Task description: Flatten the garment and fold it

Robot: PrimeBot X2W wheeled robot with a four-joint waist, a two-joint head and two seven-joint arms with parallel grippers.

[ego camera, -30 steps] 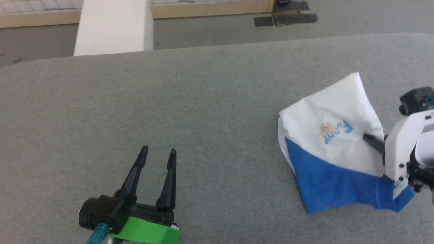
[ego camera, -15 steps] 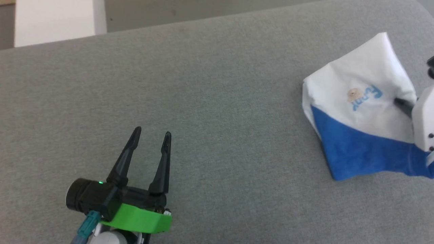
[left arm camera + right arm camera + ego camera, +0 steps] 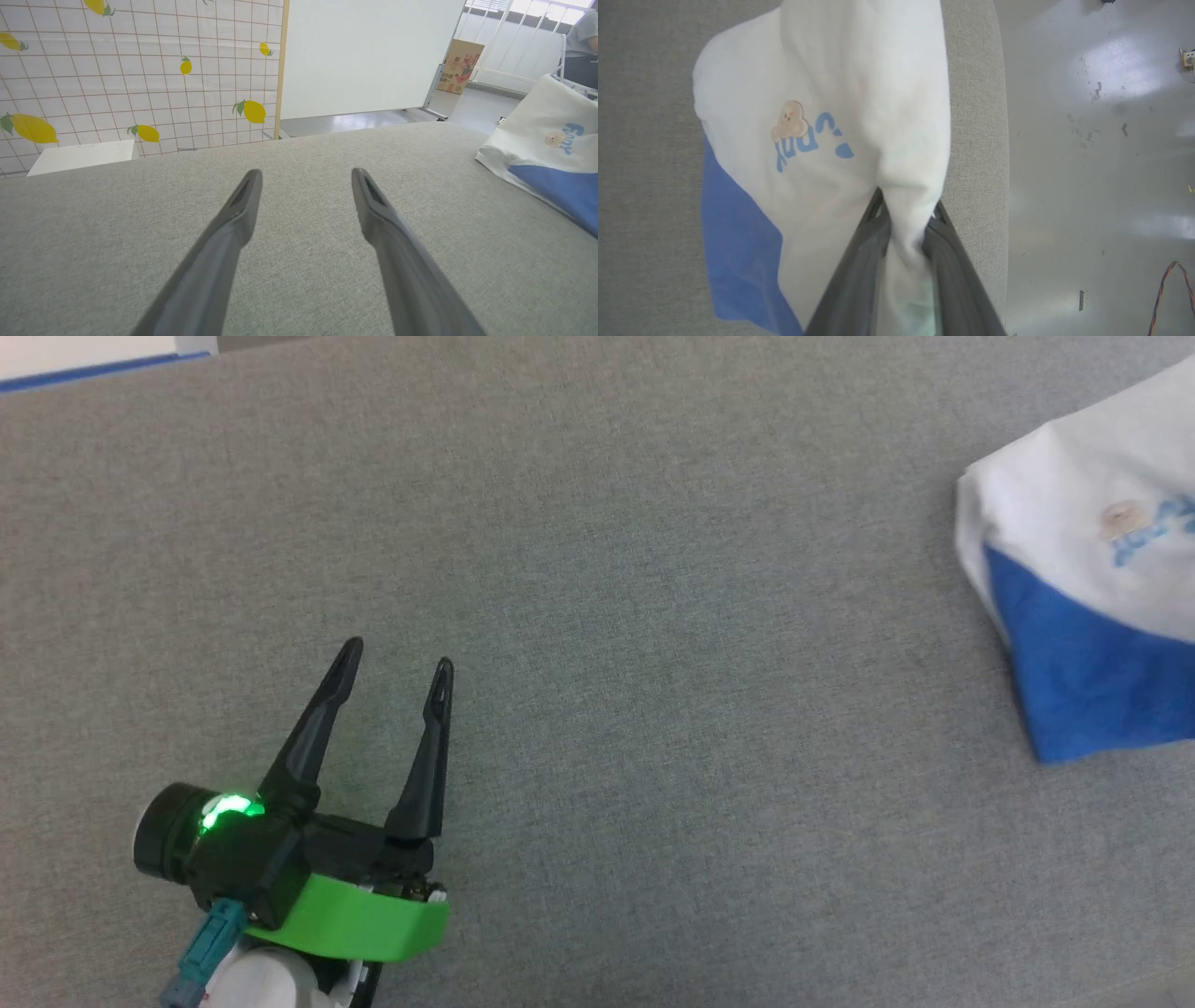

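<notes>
The garment (image 3: 1083, 579), white with a blue sleeve and a small printed logo, lies bunched at the right edge of the grey table (image 3: 597, 569) in the head view. In the right wrist view my right gripper (image 3: 908, 205) is shut on a fold of the garment's white cloth (image 3: 859, 93), which rises between the two fingers. My left gripper (image 3: 397, 653) stands open over bare table at the lower left, far from the garment. The left wrist view has its fingers (image 3: 243, 205) spread apart, with the garment (image 3: 546, 154) off to the right.
The table's right edge (image 3: 999, 140) runs just beside the garment, with shiny grey floor (image 3: 1101, 140) beyond it. Past the far edge stand a white box (image 3: 79, 156), a lemon-print tiled wall (image 3: 140, 70) and a white panel (image 3: 369, 51). A person (image 3: 581, 46) sits at the far right.
The head camera has swung down and closer to the table, so the garment slid to the picture's right edge and the right arm left it. The left gripper stays open.
</notes>
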